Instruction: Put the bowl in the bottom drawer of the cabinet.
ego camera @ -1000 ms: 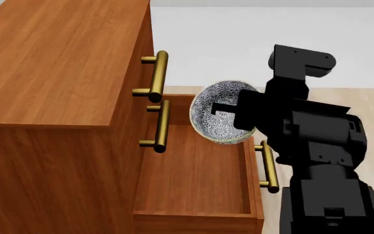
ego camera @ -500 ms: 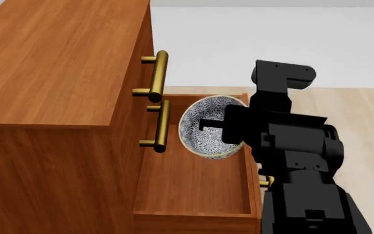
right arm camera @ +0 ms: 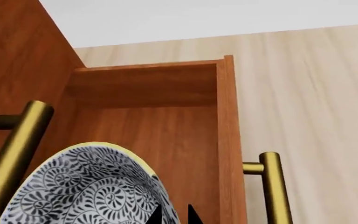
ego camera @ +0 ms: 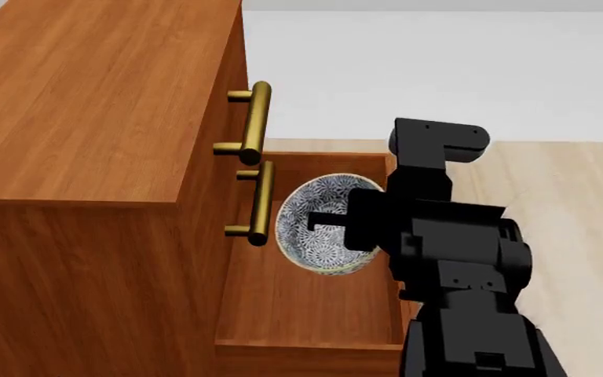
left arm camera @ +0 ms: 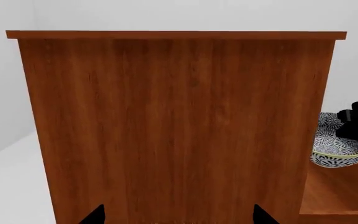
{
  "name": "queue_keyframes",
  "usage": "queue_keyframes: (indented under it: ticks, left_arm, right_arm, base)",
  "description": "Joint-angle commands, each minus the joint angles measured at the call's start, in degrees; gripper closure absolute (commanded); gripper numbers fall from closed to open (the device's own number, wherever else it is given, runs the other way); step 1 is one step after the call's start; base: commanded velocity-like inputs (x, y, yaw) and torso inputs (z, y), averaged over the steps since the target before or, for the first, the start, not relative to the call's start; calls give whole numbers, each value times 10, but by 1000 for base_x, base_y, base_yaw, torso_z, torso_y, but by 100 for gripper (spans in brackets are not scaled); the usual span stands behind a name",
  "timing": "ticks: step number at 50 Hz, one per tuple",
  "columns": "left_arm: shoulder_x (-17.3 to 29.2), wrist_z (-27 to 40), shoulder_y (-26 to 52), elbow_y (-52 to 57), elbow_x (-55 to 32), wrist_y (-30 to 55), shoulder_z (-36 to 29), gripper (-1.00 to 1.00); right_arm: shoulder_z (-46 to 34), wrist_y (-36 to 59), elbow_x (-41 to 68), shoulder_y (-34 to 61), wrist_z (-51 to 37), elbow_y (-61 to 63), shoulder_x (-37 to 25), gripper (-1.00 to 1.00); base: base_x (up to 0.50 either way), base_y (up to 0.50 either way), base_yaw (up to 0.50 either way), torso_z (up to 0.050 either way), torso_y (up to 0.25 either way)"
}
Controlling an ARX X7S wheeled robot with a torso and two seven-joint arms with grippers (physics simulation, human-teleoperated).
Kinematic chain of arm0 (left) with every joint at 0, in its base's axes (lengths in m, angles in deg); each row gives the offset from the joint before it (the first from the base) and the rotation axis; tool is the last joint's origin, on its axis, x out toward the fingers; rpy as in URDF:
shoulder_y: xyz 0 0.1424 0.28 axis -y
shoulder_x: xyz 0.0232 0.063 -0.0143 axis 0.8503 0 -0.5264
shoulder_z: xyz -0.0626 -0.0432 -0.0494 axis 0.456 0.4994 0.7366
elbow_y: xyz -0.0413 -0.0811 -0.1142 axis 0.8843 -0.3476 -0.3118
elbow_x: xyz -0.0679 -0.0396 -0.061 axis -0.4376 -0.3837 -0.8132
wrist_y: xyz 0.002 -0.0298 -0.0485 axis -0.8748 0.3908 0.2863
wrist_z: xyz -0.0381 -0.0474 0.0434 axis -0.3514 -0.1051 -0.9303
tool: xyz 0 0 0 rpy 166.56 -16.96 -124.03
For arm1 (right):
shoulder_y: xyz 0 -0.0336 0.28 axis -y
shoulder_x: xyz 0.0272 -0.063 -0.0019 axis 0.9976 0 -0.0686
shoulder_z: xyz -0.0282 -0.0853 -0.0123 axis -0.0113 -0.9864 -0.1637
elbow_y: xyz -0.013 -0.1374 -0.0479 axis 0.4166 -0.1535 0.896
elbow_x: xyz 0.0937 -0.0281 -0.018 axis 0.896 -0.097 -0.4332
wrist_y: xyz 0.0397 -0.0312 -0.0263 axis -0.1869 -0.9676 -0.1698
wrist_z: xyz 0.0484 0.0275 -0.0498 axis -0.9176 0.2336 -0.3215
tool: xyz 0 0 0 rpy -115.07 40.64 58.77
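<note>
we have the small round white bowl with blue-grey floral pattern and gold rim (ego camera: 328, 224) pinched at its rim by the right tool (ego camera: 328, 221), one finger inside the bowl, held tilted in the air. it hangs above the floor of the open bottom drawer (ego camera: 312, 302), a reddish-brown wooden box pulled out of the reddish-brown wood-grain cabinet (ego camera: 92, 118). relative to the drawer: bowl is inside its footprint, nearer the cabinet face than the drawer front, close beside the brass bar handle of the middle drawer (ego camera: 261, 203); whether it touches that handle we can't tell. the wrist views show it well above the drawer floor, not resting.

key relation: the drawer floor lies straight below the bowl, so we judge the next move is a plain descent, then release. risk: tilted bowl may roll on release.

left tool (left arm camera: 177, 218): only two fingertips visible, spread apart, empty, facing the cabinet side panel.
</note>
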Motion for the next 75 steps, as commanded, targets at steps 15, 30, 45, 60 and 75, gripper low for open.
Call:
queue_keyframes:
  ticks: [15, 30, 45, 60, 75]
  left_arm:
    - [4, 4, 0, -1, -7, -2, 3, -100]
    - [6, 6, 0, -3, -7, -4, 1, -100]
    - [8, 8, -2, -7, -7, -10, 1, -100]
    - [9, 10, 0, -10, -10, -10, 1, -100]
    - [11, 11, -2, -13, -12, -14, 0, -100]
  right_arm:
    - [14, -1, -12, -11, 6, 0, 9, 100]
    - [23, -4, -13, -20, 2, 0, 8, 100]
    - [27, -4, -9, -29, 1, 0, 12, 100]
    - [27, -5, 0, -41, -4, 0, 13, 100]
    - [18, -6, 23, -54, -5, 0, 14, 100]
  base:
    - [0, 0, 0, 0, 1]
    - [0, 0, 0, 0, 0]
    - [0, 0, 0, 0, 1]
    - [0, 0, 0, 0, 0]
    - [0, 0, 0, 1, 1]
